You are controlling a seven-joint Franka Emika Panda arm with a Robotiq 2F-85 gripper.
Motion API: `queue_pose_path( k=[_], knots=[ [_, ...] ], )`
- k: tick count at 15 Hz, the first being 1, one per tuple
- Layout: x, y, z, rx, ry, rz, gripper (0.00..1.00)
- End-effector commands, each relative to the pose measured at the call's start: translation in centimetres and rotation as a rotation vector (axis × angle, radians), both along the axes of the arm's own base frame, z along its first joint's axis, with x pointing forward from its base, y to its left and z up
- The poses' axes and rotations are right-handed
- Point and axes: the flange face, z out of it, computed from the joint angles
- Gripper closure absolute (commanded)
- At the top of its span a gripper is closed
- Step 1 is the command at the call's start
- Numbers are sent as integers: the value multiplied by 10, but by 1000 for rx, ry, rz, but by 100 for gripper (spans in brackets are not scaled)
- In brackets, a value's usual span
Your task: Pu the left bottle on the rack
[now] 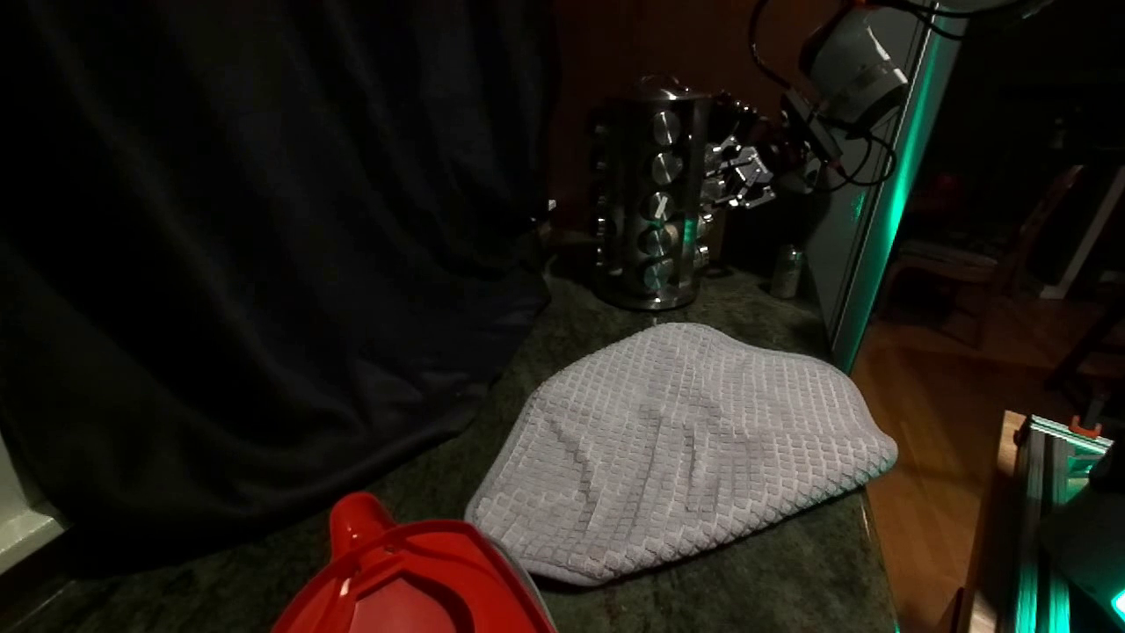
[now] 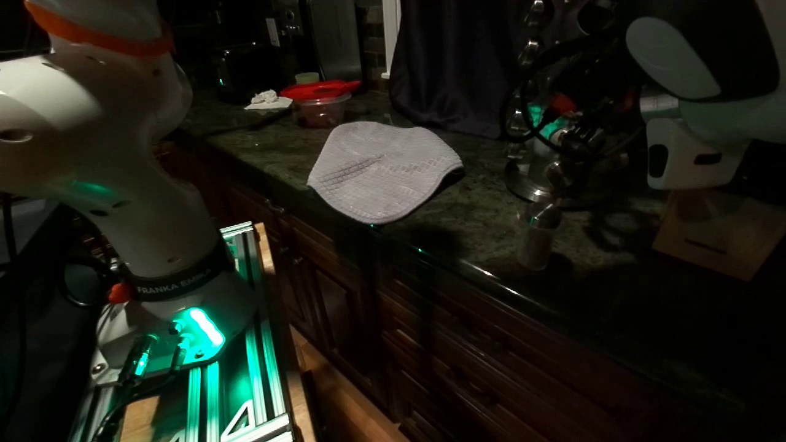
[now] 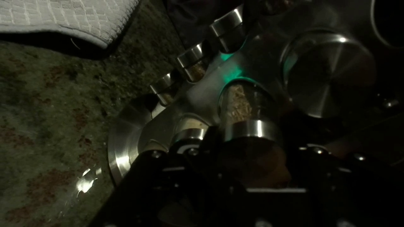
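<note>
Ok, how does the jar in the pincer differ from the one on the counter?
The held jar lies roughly sideways; the loose jar stands upright. The held jar is in the pincer, at the rack; the loose jar is on the counter, apart from both. Both look cylindrical.

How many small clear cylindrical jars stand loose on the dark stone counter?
1: the small clear jar, near the counter edge, beside the shiny metal tiered rack. Others may hide behind it.
</note>
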Motion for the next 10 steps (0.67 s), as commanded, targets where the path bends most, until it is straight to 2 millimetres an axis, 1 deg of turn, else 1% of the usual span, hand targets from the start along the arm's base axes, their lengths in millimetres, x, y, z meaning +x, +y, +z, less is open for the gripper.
queue_pose_path(
  k=[1, 4, 10],
  knots=[
    [-11, 17, 3, -13, 18, -18, 73],
    [-15, 19, 5, 0, 21, -33, 73],
    [-18, 27, 0, 71, 92, -62, 73]
  ],
)
